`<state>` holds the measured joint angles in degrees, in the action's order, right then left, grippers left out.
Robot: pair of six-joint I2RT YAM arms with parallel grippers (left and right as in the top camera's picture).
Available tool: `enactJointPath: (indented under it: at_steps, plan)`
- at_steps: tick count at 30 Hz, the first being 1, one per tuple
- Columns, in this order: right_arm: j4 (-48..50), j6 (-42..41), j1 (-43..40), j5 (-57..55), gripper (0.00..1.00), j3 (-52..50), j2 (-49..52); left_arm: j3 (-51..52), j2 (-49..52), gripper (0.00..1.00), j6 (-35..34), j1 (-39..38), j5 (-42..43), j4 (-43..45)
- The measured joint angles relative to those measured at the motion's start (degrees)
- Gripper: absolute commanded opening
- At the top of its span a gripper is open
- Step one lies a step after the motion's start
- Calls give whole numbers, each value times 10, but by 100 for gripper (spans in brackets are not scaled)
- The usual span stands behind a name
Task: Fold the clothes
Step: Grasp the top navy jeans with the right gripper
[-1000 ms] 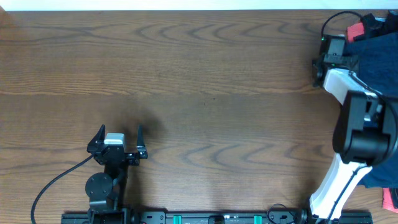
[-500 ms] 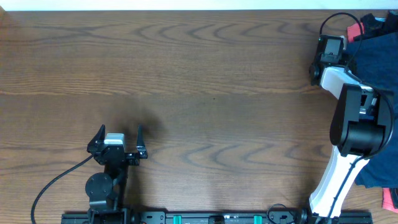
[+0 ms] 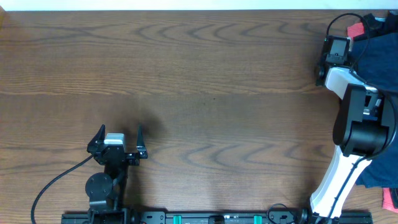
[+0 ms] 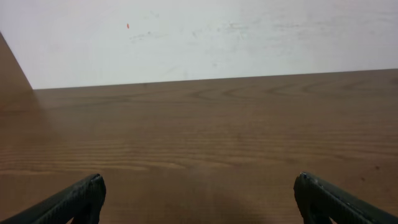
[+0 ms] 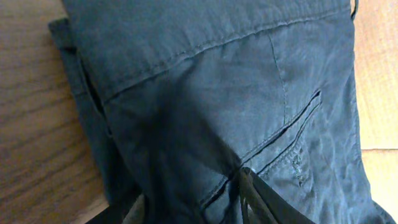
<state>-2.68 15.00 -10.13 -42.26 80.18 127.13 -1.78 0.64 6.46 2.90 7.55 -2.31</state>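
We are looking down on a brown wood-grain table (image 3: 205, 74) that is taking up almost the whole overhead view. The left wrist camera is showing it running back to a plain white wall (image 4: 217, 37).

Compared with the frame half a second earlier, the right arm's (image 3: 357, 124) wrist end is sitting slightly further right, closer to the pile. The left arm and its trailing black cable (image 3: 56, 180) are lying exactly as before.

The left gripper (image 3: 119, 132) is hovering well above the table near the front rail (image 3: 217, 218), its jaws spread wide over bare wood and holding nothing.

The clothes (image 3: 380, 59) are lying piled at the far right edge of the table, dark navy and wrinkled, partly hidden behind the right arm. A red item (image 3: 356, 30) is peeking out at their top corner.

The overhead view is hiding the right gripper (image 5: 196, 208) behind its own wrist. Only the right wrist camera is showing it, low over the navy cloth beside a stitched pocket slit (image 5: 298, 127). Its fingers (image 5: 252, 199) are standing moderately apart with fabric under and between them. We cannot tell whether they are gripping it.
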Motion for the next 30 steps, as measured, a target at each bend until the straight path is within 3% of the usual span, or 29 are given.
enactJointPath:
  at_steps: [2, 6, 18, 30]
  plan:
    - [-5, -7, -1, 3, 12, 0, 0, 0, 0, 98, 0, 0, 0, 0]
    - [-8, -25, -4, 3, 1, 1, 0, 0, 0, 98, 0, 0, 0, 0]
    - [-14, -77, -4, 9, 1, 1, -7, 0, 0, 98, 0, 0, 0, 0]
    - [-51, -107, 47, 56, 1, 1, -117, 0, 0, 98, 0, 0, 0, 0]
